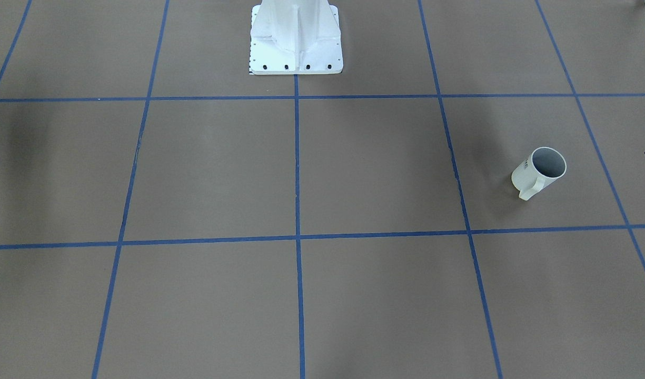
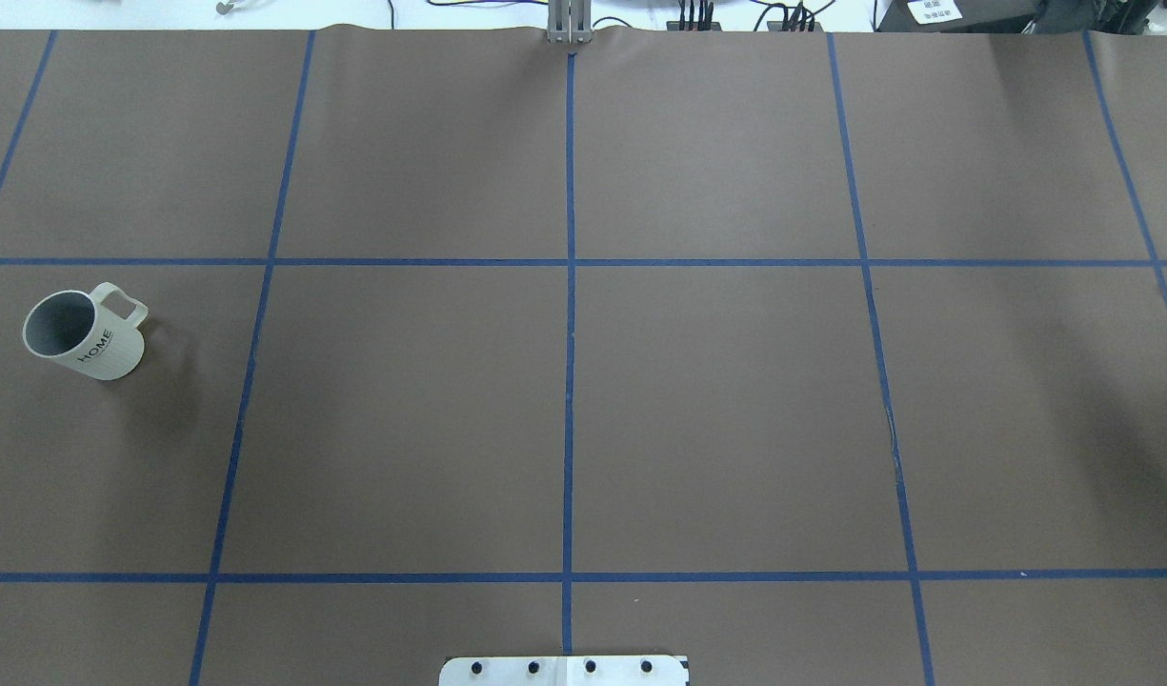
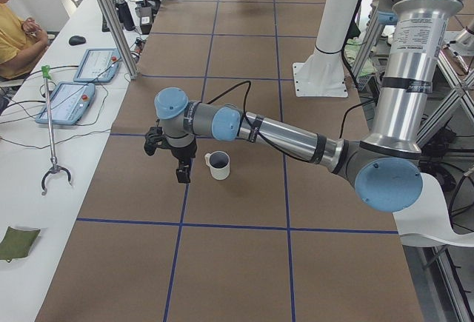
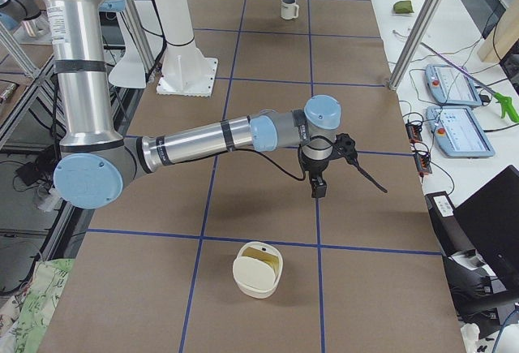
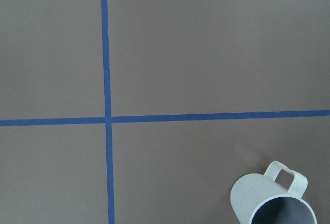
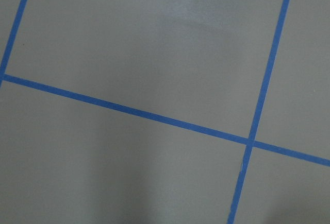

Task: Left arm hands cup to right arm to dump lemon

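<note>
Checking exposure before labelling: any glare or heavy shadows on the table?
Right wrist view: a pale glare patch washes the brown taped table covering near the top edge. Overhead view: the small cream-white handled mug throws a soft shadow toward the picture's right. Front-facing view: a diffuse dark shadow at far left.
</note>
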`<state>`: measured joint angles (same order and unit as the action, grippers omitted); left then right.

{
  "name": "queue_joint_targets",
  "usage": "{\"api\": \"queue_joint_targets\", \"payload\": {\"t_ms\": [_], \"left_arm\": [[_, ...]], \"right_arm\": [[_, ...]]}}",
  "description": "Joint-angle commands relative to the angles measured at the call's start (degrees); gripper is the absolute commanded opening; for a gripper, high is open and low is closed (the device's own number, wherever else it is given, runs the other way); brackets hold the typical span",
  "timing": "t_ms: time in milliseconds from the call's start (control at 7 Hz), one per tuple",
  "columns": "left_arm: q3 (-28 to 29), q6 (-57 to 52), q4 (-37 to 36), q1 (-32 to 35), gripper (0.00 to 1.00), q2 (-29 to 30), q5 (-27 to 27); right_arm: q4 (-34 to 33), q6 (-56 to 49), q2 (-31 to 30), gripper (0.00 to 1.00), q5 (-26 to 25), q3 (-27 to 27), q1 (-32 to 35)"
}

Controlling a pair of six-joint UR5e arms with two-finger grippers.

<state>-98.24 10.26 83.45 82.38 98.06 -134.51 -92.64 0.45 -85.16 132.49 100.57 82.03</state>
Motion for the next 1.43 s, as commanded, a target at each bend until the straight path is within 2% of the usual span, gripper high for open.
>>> {"api": "queue_joint_targets", "payload": {"t_ms": [0, 1000, 1286], "left_arm": [[-0.11, 0.46, 0.22, 0.06, 1.0, -0.06, -0.31], [-0.46, 0.37, 0.22, 0.06, 1.0, 0.38, 0.12], [-0.37, 0.02, 1.79, 4.08, 1.0, -0.58, -2.06]], "right_arm": [[0.27, -0.01, 0.17, 1.0, -0.03, 0.06, -0.02], [0.36, 0.08, 1.31, 1.0, -0.12, -0.03, -0.02], [0.45, 0.08, 1.32, 1.0, -0.03, 0.32, 0.33]]}}
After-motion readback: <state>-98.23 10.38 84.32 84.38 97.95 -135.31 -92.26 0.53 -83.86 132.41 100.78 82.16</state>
